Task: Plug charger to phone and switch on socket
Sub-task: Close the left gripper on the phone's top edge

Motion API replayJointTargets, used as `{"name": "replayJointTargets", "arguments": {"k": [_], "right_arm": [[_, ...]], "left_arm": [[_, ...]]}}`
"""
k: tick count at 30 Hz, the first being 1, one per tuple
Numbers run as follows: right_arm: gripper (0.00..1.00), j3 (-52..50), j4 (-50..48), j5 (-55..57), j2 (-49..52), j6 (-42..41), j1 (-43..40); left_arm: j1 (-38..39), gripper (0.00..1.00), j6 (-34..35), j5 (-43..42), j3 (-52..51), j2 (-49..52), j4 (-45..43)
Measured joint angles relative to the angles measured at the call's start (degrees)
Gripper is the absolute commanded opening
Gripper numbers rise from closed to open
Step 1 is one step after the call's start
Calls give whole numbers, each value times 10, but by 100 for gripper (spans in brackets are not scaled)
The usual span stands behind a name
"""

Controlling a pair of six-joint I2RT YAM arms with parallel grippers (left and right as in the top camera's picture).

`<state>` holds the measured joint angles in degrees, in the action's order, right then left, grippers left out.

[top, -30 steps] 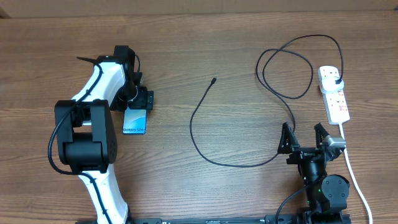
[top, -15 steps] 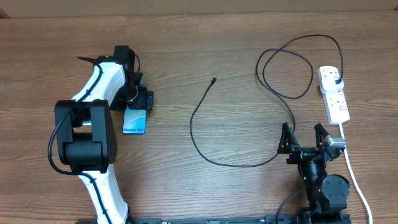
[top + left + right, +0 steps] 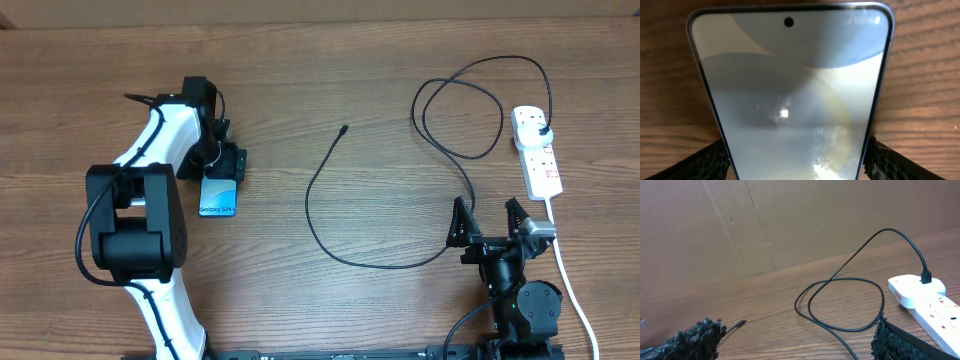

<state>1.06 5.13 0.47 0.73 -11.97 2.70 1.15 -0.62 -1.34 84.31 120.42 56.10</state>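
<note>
The phone (image 3: 217,196) lies flat on the table at the left, blue screen up. My left gripper (image 3: 225,162) sits at its far end. In the left wrist view the phone (image 3: 790,90) fills the frame, and the gripper (image 3: 797,167) has one finger pressed against each long edge. The charger cable (image 3: 315,215) loops across the middle, with its free connector tip (image 3: 344,129) on bare wood. Its black plug (image 3: 541,132) sits in the socket strip (image 3: 538,160) at the right. My right gripper (image 3: 487,212) is open and empty near the front, just left of the strip.
The strip's white cord (image 3: 568,280) runs toward the front right edge. In the right wrist view (image 3: 792,339) the cable loop (image 3: 840,282), the tip (image 3: 740,323) and the strip (image 3: 925,297) lie ahead. A brown wall backs the table.
My left gripper and the phone have shifted slightly toward the front and right together. The right arm and the cable have not moved.
</note>
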Motion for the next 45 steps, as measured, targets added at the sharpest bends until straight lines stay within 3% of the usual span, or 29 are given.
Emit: {"name": "replayJointTargets", "arguments": {"k": [5,8,15,23,45], "right_arm": [[100,0,0,-1,0,0,0],[100,0,0,0,0,0,0],[100,0,0,0,0,0,0],[100,0,0,0,0,0,0],[100,0,0,0,0,0,0]], "left_arm": [[0,84,7,-16,-7,-5,0],[0,88,18,-29,-7,-6,0],[17,89,33,-47,-7,-7,-1],[59,88,42,-22,-10,-7,-4],[68,88,67,3,-14,-7,-14]]}}
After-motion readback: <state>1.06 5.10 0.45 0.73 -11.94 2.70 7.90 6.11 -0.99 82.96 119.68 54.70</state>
